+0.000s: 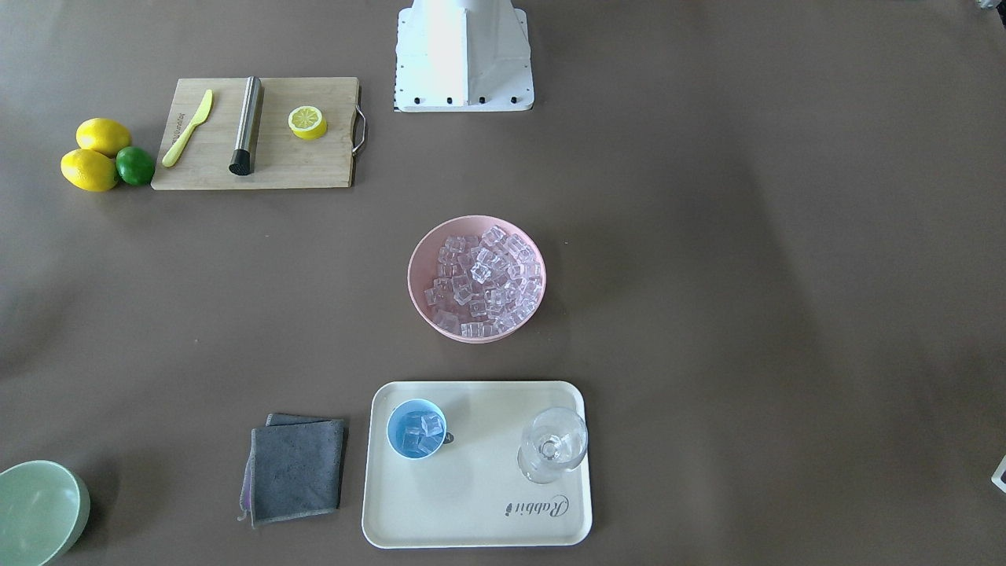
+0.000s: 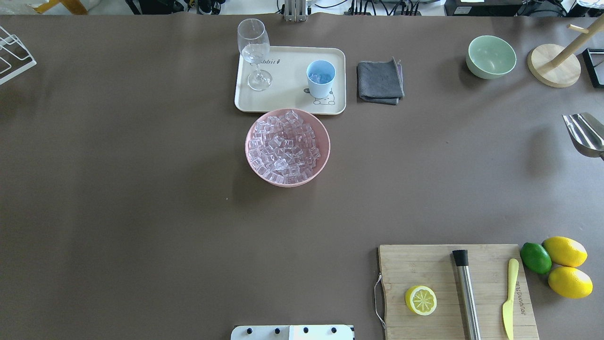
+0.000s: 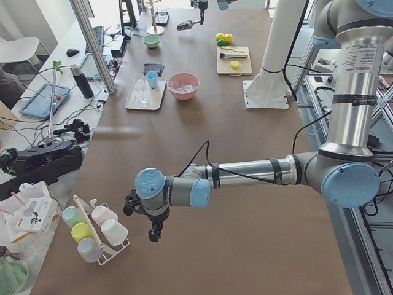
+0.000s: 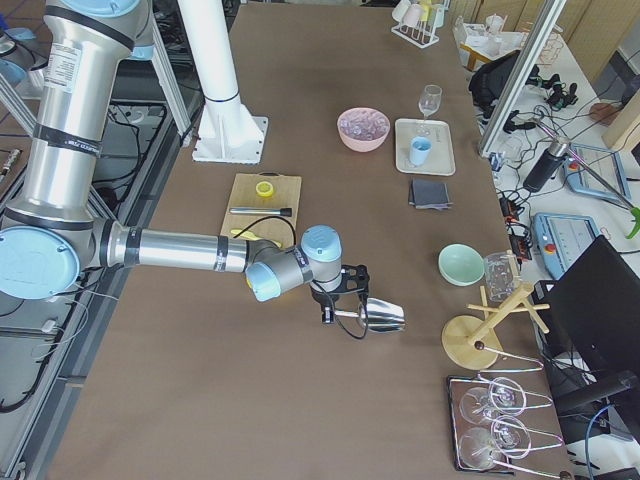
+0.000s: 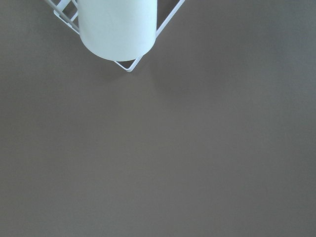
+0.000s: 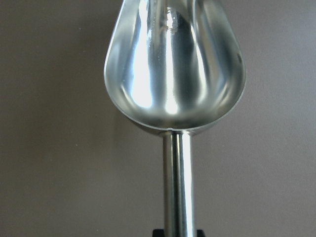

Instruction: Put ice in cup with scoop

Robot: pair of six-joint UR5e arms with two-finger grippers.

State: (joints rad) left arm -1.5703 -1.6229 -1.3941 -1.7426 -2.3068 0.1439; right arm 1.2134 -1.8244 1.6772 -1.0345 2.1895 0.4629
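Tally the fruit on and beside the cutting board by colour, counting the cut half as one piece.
Yellow: 3 (far whole lemon, near whole lemon, lemon half on the cutting board)
Green: 1 (lime)
Total: 4

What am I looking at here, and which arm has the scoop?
Two robot arms stand at a brown table, each ending in a two-finger pincer. Two pictures look down on the table, two look along it from its ends, two come from wrist cameras. The right pincer holds the steel scoop by its handle, in the air; its trough looks empty. The left pincer hangs by a rack of cups, with nothing seen in it. A pink bowl holds ice; the tray beside it carries the blue cup, some ice already inside, and a stemmed glass.
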